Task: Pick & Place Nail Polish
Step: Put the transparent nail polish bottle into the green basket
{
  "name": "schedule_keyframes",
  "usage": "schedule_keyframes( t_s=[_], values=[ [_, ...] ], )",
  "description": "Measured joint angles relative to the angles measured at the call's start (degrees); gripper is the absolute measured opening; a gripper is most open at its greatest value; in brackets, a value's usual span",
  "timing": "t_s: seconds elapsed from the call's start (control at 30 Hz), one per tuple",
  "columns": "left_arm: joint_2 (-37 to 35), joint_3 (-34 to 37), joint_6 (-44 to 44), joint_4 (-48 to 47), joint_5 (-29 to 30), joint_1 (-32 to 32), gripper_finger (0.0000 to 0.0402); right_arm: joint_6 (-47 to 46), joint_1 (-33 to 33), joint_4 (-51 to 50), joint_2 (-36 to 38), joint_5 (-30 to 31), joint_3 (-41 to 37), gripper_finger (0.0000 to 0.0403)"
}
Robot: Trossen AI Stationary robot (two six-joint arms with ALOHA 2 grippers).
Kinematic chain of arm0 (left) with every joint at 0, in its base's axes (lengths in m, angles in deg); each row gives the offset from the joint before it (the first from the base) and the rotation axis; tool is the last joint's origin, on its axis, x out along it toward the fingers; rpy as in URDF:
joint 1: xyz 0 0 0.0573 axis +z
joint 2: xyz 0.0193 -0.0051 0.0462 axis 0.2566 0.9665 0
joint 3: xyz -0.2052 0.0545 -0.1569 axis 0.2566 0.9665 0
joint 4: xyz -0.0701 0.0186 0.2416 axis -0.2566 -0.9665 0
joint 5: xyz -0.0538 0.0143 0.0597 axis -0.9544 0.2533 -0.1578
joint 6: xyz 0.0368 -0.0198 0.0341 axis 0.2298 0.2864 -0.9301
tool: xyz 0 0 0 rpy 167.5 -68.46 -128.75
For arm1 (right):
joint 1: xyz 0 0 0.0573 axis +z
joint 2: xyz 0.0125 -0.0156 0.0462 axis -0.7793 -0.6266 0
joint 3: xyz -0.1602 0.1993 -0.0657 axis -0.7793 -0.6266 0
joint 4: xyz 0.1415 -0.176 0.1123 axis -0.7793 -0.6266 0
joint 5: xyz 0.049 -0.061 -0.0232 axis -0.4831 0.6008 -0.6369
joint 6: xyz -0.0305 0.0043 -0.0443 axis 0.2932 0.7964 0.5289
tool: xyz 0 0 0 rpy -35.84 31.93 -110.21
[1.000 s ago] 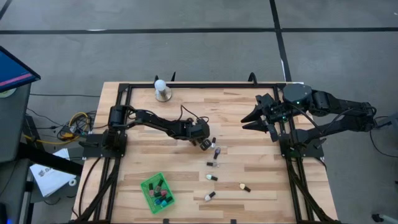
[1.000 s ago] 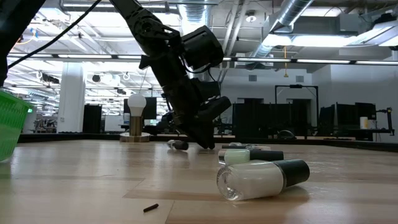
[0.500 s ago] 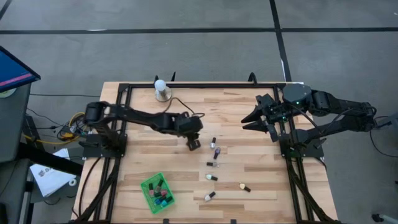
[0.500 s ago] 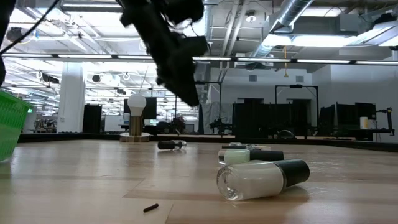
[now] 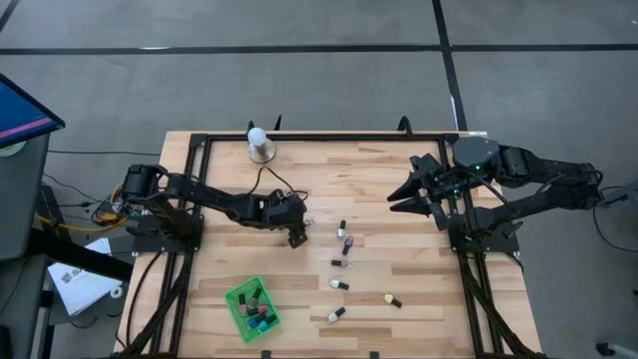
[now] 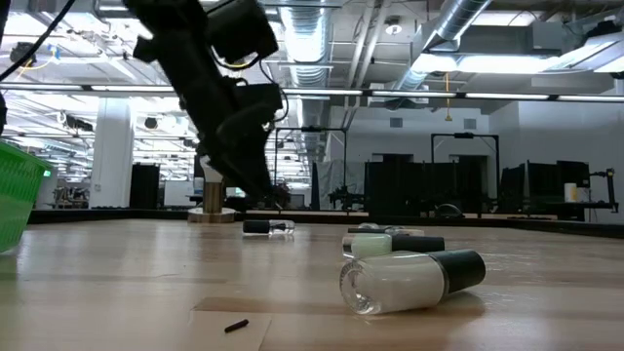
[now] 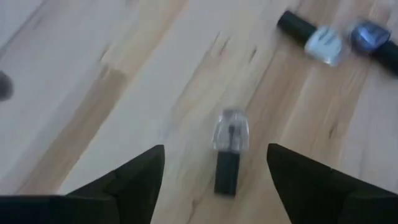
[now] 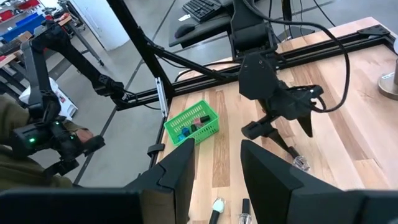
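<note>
My left gripper [image 5: 296,237] hangs open a little above mid-table. A clear nail polish bottle with a dark cap [image 7: 229,140] lies on its side on the wood just below and ahead of its fingers, also seen in the low view [image 6: 268,226]; the fingers do not touch it. Several more nail polish bottles [image 5: 342,261] lie scattered toward the table's right and near side. One white one [image 6: 409,278] lies close to the low camera. My right gripper [image 5: 399,194] waits open at the right, off the table top, with nothing between its fingers [image 8: 217,168].
A green basket [image 5: 251,307] with several bottles in it stands at the near left. A white ball-topped stand [image 5: 259,146] sits at the far edge. A black frame [image 5: 299,137] runs around the table. A person's sleeve [image 8: 25,165] shows beyond the table.
My left gripper has risen from the table top beside the bottles and drawn back toward the table's left edge. The clear bottle has stayed lying on the wood, where the gripper was.
</note>
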Motion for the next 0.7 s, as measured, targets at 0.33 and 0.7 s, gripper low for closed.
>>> schedule_keyframes(
  t_s=[0.33,0.7],
  values=[
    [0.24,5.78,-4.38,9.19,-1.56,0.37,0.0279,-0.04,0.00,0.00,-0.02,0.00,0.00,0.0122],
    [0.24,11.26,-8.02,16.31,-2.35,0.09,0.0278,-1.02,0.00,0.00,0.00,0.02,0.00,0.0122]
  ],
)
